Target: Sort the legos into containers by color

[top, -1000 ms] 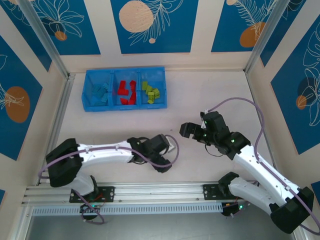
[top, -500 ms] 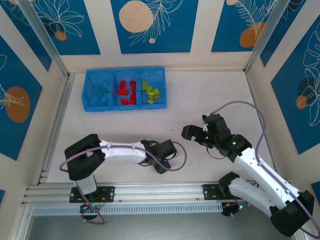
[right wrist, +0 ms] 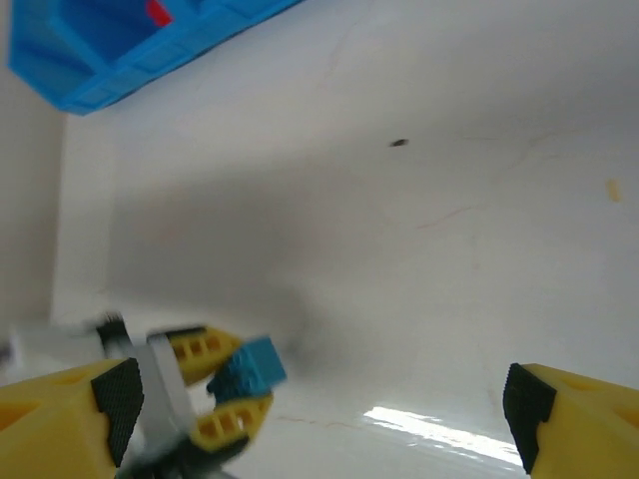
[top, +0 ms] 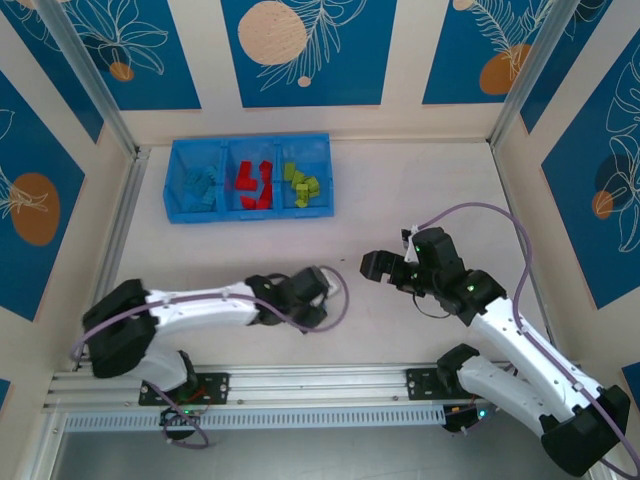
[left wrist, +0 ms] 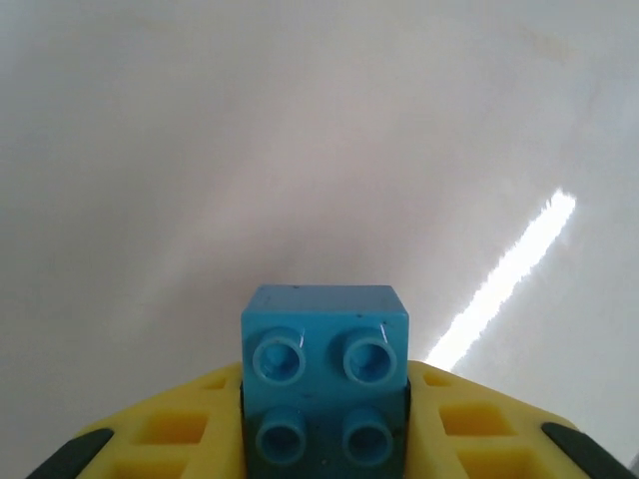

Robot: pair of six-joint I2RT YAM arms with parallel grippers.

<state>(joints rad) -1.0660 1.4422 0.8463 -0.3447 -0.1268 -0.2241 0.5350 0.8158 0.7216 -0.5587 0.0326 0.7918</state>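
Nearest the arm bases, the left gripper (right wrist: 232, 387) has its jaws drawn in tight on a light blue brick (left wrist: 324, 364). The yellow fingers (left wrist: 180, 429) press its two opposite side walls, with the studs facing the wrist camera and about half the brick standing out beyond the fingertips. It sits over bare tabletop (left wrist: 300, 150), well short of the tray; whether it is lifted clear of the surface I cannot tell.

A brick like this should be light, rigid and smooth-sided, so it will not crush, but glossy plastic can slide or pivot in a pinch. The flat opposite walls are the right place to take it — and that is where the hold is.

Just beyond and to the right, the right gripper (top: 372, 265) hangs with its jaws spread wide, nothing between them and touching nothing.

At the far side lies the blue tray (top: 250, 143): blue bricks (top: 200, 185) in its left compartment, red bricks (top: 255, 183) in the middle, green bricks (top: 303, 185) in the right. By colour, the held brick belongs in the left one.
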